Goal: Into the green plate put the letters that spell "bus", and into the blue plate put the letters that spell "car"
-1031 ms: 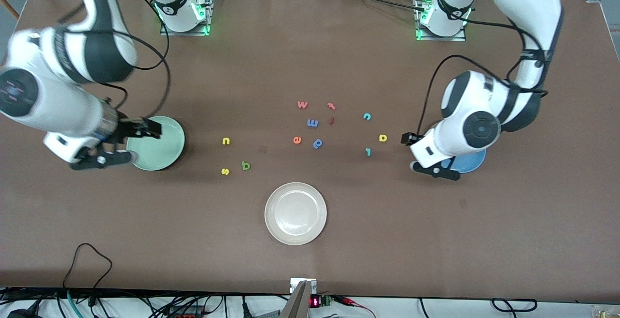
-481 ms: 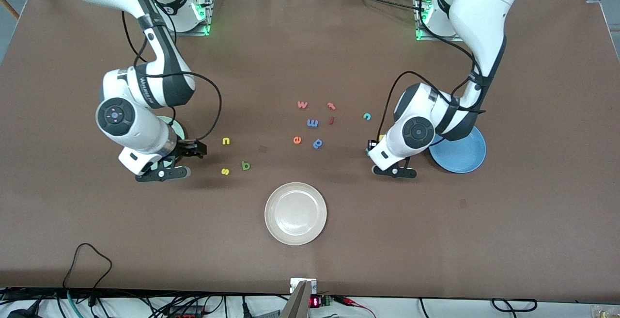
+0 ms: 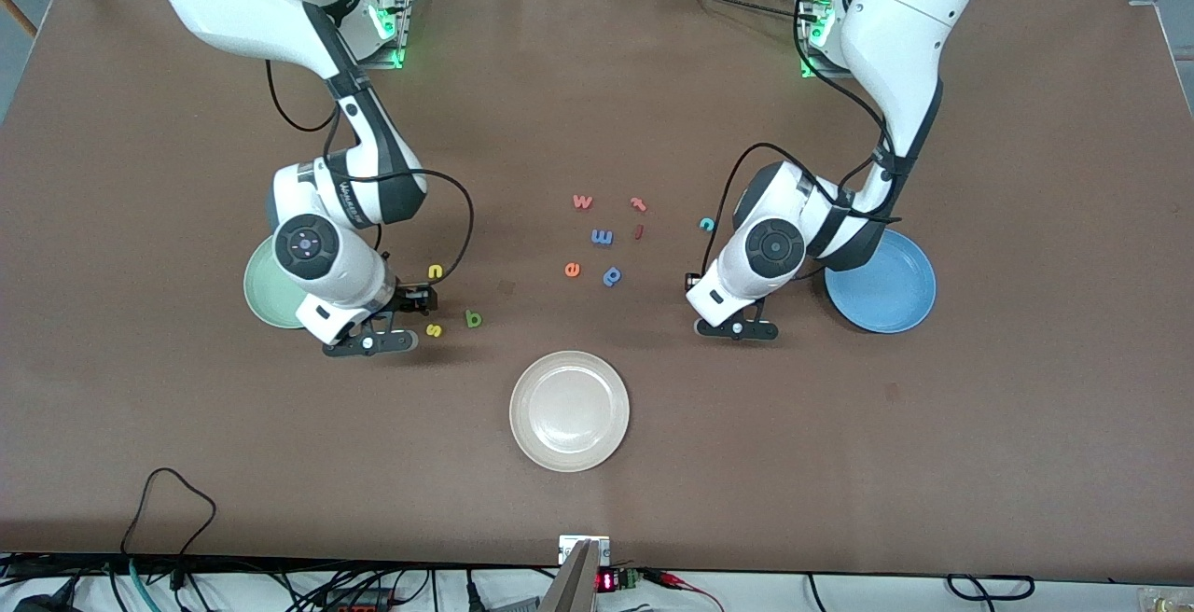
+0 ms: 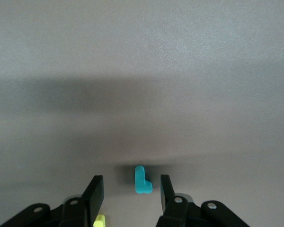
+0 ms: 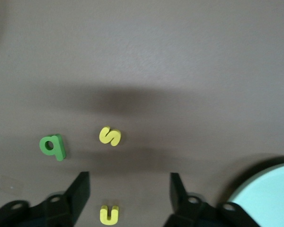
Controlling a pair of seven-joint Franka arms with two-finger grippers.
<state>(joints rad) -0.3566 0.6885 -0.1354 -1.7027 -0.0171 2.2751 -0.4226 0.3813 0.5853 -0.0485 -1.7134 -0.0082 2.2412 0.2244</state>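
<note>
Two arms are working at once, each near its own plate, so each has a short trip. The right end effector (image 5: 128,179) hangs low over the desk (image 3: 597,80) with its two fingers spread apart. The yellow "u" (image 5: 109,214) lies on the desk in the gap between them, not touching either finger. I think the green "b" is the letter this arm wants first. The yellow "s" (image 5: 110,136) and the green "b" (image 5: 52,146) lie close by, and the green plate (image 5: 270,194) sits just beside this group, toward the right arm's end of the desk. The left end effector (image 4: 131,185) is also low with its fingers spread. The teal "r" (image 4: 142,179) lies between them, with nothing pinching it yet. The yellow "a" (image 4: 99,221) peeks out next to one finger. The teal "c" (image 3: 707,224) lies farther from the front camera than that end effector. The blue plate (image 3: 886,281) waits near it, toward the left arm's end. No letter shows in either plate, so the job looks like it is just starting. The fingers must close gently, because such small letters could slip or pop away. The cream plate (image 3: 569,411) and the middle letters, like the blue "m" (image 3: 603,237), should be left alone.
</note>
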